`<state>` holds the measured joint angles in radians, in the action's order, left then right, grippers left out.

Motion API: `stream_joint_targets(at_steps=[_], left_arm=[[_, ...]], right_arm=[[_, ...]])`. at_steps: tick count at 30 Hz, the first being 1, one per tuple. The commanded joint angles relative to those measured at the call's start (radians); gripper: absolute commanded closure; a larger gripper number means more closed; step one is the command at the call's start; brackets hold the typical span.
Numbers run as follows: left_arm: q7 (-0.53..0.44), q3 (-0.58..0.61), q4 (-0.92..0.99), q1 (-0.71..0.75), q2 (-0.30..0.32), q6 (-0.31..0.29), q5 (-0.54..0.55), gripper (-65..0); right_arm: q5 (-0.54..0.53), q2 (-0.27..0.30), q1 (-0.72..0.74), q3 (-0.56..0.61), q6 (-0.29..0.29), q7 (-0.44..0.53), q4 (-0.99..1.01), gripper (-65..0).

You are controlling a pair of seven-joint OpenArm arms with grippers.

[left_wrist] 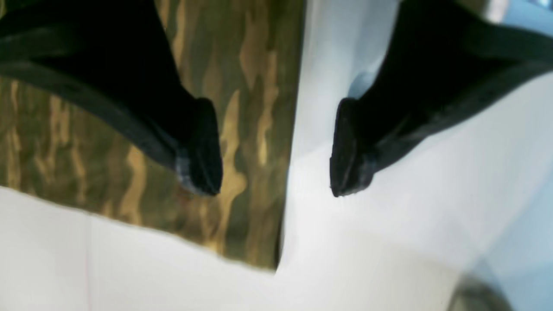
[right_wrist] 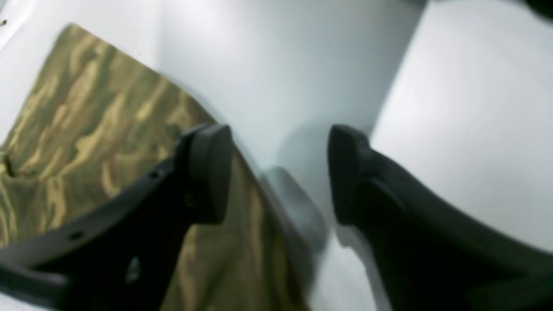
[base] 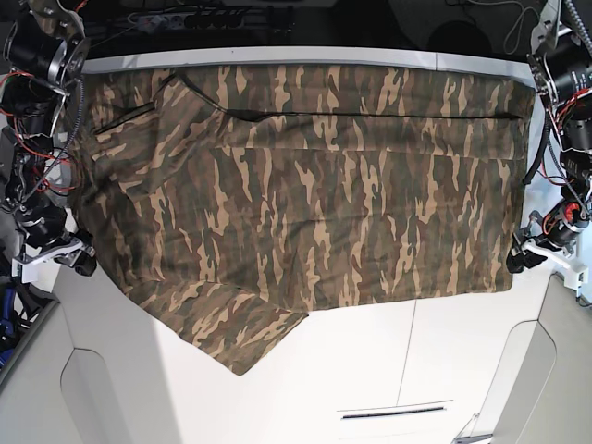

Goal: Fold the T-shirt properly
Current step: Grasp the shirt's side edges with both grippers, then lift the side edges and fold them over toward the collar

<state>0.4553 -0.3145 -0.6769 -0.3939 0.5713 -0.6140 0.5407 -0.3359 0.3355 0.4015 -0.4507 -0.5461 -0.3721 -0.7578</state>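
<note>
Left pincer (left_wrist: 276,147) hangs spread wide and empty, straddling the T-shirt (left_wrist: 242,108) edge; cloth stretches lengthwise toward the spread right pincer (right_wrist: 280,172).

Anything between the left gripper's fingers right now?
Nothing is held. In the left wrist view the left gripper is open, and only the T-shirt edge and bare white table lie below the gap.

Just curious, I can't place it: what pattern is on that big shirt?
Woodland camouflage on the T-shirt: olive, brown and tan streaks. The base view shows it best.
</note>
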Motion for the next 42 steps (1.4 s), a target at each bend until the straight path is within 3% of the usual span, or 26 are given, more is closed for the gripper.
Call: stream_joint_targets(at_steps=[1,13,27,42], left_arm=[[-0.031,-0.003,-0.007,-0.024,0.021,-0.008,0.015,-42.2],[-0.029,-0.003,0.026,-0.024,-0.058,-0.008,0.011,-42.2],[-0.010,-0.003,0.026,-0.024,-0.068,-0.008,0.023,-42.1],[0.017,-0.003,0.026,-0.025,-0.073,-0.011,0.043,-41.7]], right_arm=[[-0.011,0.018,0.027,-0.002,-0.006,0.027,-0.002,-35.1],[0.007,-0.021,0.027,0.002,-0.008,0.035,0.048,-35.1],[-0.012,-0.062,0.027,0.004,-0.035,0.034,0.048,-34.9],[-0.049,-0.067,0.027,0.216,-0.035,0.035,0.047,-29.4]])
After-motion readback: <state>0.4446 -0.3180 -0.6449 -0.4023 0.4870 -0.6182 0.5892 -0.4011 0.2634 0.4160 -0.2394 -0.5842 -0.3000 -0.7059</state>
